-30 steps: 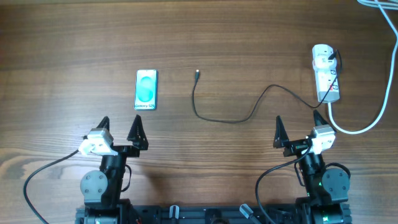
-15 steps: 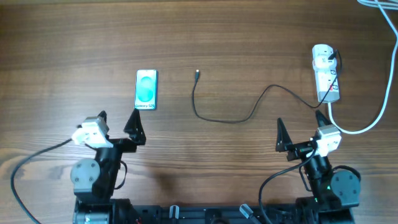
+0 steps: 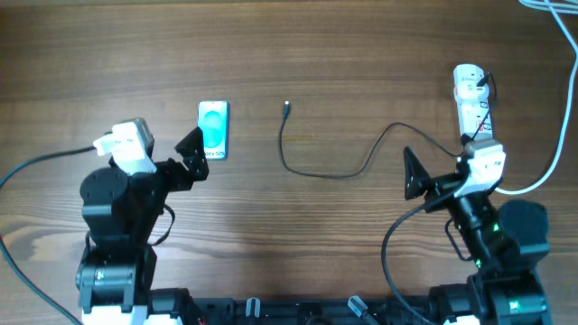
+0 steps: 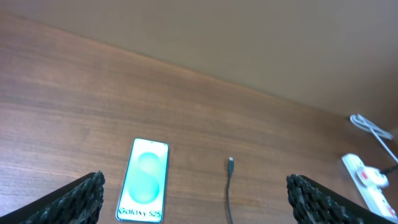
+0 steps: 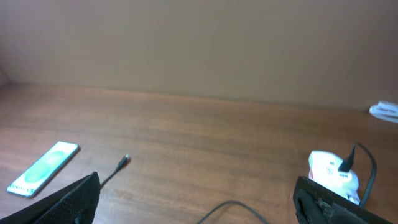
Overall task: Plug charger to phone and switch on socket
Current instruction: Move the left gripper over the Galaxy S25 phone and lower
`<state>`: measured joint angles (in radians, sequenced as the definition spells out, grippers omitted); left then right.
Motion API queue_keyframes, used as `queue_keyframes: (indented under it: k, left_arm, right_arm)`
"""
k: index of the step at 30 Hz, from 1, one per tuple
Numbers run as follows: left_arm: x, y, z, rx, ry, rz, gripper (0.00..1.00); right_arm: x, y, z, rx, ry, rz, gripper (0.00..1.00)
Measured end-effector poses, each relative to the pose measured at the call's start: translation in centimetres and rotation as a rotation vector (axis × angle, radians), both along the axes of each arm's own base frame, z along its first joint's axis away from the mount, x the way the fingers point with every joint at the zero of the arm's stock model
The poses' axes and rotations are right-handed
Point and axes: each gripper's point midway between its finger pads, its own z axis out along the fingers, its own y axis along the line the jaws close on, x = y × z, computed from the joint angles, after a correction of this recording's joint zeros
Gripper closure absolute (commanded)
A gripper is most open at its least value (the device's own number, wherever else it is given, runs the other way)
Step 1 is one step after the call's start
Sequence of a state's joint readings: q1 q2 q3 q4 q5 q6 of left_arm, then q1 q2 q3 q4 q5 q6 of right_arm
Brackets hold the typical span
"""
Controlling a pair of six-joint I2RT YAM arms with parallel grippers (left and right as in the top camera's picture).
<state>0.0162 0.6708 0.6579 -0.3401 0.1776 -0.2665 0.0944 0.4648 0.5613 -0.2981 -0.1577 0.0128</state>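
The phone lies flat left of centre, its light-blue screen up; it also shows in the left wrist view and the right wrist view. The charger cable curves from its free connector tip to the socket, where its black plug sits. The tip also shows in the left wrist view. My left gripper is open and empty, just left of the phone's near end. My right gripper is open and empty, just short of the socket.
A thick white cord loops from the socket along the right edge toward the far right corner. The wooden table carries nothing else in view.
Both arms have moved away from the front edge. The left gripper went up and forward, level with the phone's near end. The right gripper went toward the socket. Phone, cable and socket have not moved.
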Motion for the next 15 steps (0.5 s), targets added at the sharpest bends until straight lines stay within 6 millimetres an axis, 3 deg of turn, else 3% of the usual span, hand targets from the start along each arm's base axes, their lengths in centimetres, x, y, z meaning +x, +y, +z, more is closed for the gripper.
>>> queue_keyframes:
  k: [8,15]
  left_arm:
    - [3.0,-0.5,0.2,0.018,0.258,-0.052,0.0]
    - [6.5,-0.8,1.0,0.037,0.516,-0.099,0.0]
  right_arm:
    - [1.4,2.0,1.5,0.014,0.196,0.106,0.0]
    - [3.2,3.1,0.8,0.025,0.515,0.15,0.0]
